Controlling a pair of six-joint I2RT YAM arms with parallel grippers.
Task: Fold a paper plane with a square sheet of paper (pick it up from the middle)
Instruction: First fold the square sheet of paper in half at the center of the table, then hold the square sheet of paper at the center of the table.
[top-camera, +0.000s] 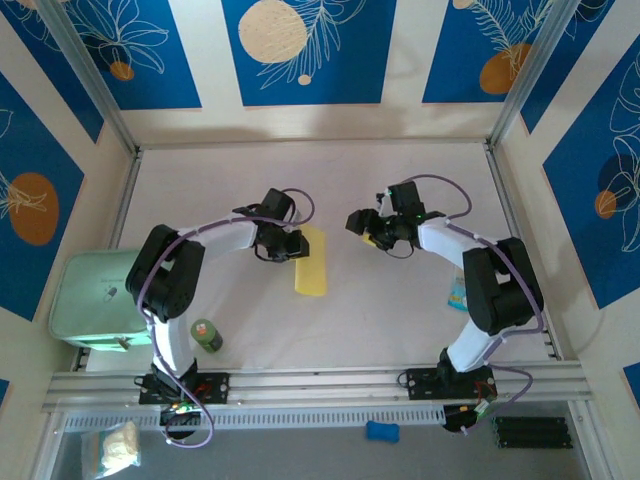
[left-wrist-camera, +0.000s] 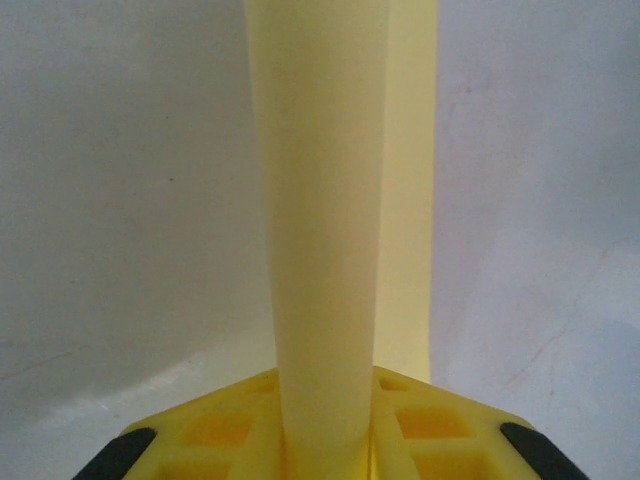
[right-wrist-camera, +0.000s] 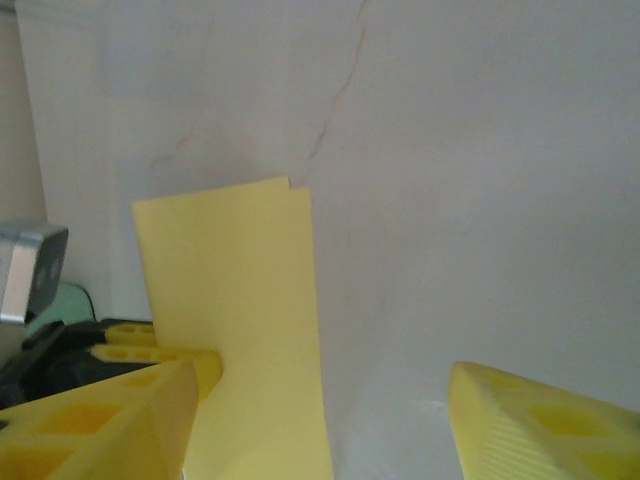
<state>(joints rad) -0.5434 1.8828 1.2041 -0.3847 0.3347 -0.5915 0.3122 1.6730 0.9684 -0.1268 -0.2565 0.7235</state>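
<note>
Left pincer (top-camera: 292, 245) is pressed together on the square sheet of paper (top-camera: 311, 262). The sheet is folded into a long narrow pale-yellow strip, roughly mid-bench and a bit left of centre, and is gripped from its left side near the far end. Can't tell whether the strip rests on the bench (top-camera: 400, 330) or is lifted off it. In the left wrist view the paper (left-wrist-camera: 320, 200) runs straight up out of the left pincer (left-wrist-camera: 325, 395), with a curved layer in front and a flatter layer offset to the right. Right pincer (top-camera: 362, 222) is spread with nothing in it, just right of the strip's far end, apart from the paper and facing the left pincer. In the right wrist view there is a wide gap between the yellow fingers (right-wrist-camera: 100, 425) of the right pincer (right-wrist-camera: 320, 440), and the paper (right-wrist-camera: 240, 300) sits beyond them, left of centre. Also on the bench: a green box (top-camera: 95, 300) at the left edge, a green can (top-camera: 207, 335) by the left arm, and a blue-green packet (top-camera: 458, 293) by the right arm.
</note>
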